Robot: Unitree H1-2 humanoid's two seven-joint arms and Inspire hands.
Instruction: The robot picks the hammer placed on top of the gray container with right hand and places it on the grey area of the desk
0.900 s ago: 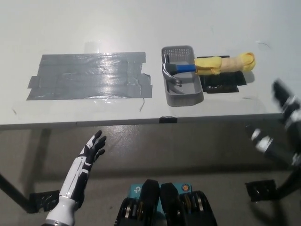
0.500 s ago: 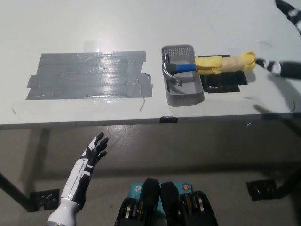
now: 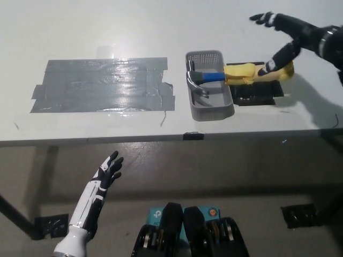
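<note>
Hammer (image 3: 206, 78) head in gray container (image 3: 210, 107) | right hand (image 3: 284, 37) spread above handle

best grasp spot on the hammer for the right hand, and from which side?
Probably the yellow-wrapped handle, taken from above. It sticks out to the right of the gray container over a black pad, clear of the walls, while the metal head sits inside the container. The open right hand hovers there.

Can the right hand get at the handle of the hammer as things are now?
Probably yes: the open right hand hovers over the hammer at its yellow-wrapped handle end, and nothing lies between them.
</note>
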